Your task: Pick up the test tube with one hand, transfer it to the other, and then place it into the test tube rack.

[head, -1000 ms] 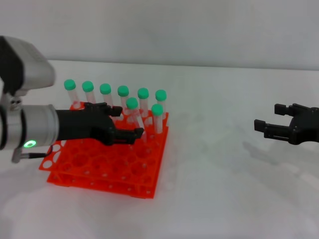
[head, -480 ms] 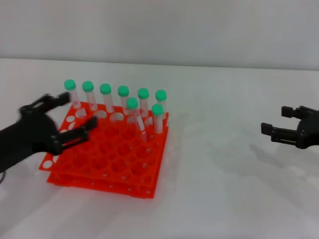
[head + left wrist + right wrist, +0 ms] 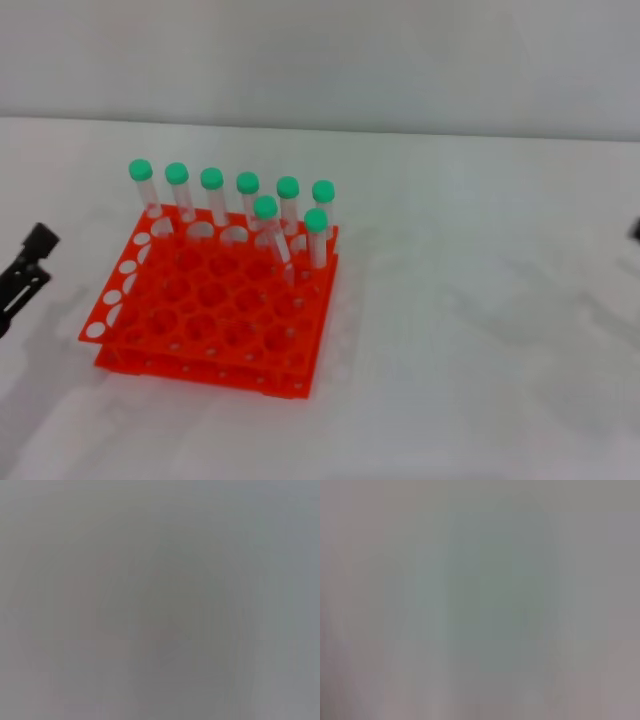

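Note:
The orange-red test tube rack stands on the white table, left of centre in the head view. Several clear test tubes with green caps stand in it: a row along its far edge and two in the row in front. One of those two, a test tube, leans slightly. My left gripper shows only as two black fingertips at the left edge, apart from the rack, open and empty. Of my right gripper only a dark sliver shows at the right edge. Both wrist views show only plain grey.
The white table stretches to the right of the rack and in front of it. A pale wall closes the far side.
My left gripper has pulled back from over the rack to the left edge, leaving the tube in the rack. My right gripper has drawn back almost out of view to the right.

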`<action>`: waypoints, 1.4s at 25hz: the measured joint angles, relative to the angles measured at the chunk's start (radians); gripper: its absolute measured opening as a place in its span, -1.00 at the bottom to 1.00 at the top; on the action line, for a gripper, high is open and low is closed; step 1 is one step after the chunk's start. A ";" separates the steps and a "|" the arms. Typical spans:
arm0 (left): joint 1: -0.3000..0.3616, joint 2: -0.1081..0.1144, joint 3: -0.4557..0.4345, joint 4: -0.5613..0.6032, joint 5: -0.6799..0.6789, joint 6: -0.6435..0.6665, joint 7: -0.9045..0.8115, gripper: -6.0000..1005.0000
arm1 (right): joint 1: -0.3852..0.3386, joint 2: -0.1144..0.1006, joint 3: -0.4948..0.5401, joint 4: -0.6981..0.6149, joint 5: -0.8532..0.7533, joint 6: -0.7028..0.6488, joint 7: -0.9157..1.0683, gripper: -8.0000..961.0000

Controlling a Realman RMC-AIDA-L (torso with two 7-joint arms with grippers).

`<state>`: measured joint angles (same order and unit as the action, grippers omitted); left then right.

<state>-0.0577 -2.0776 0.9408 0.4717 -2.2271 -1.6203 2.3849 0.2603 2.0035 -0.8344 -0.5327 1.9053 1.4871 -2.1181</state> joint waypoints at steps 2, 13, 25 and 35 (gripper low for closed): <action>-0.026 0.000 -0.053 -0.103 -0.001 -0.054 0.063 0.75 | -0.002 0.000 0.130 0.120 0.014 0.089 -0.120 0.79; -0.080 -0.008 -0.101 -0.330 -0.049 -0.132 0.147 0.75 | -0.076 -0.002 0.353 0.282 0.014 0.139 -0.320 0.79; -0.175 -0.008 -0.102 -0.412 -0.104 -0.121 0.188 0.75 | -0.110 -0.003 0.427 0.324 0.018 0.138 -0.441 0.79; -0.190 -0.010 -0.102 -0.412 -0.180 -0.122 0.260 0.75 | -0.061 0.001 0.651 0.409 0.021 0.150 -0.464 0.79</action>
<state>-0.2474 -2.0877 0.8391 0.0602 -2.4071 -1.7420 2.6445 0.1996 2.0047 -0.1837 -0.1235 1.9259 1.6366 -2.5824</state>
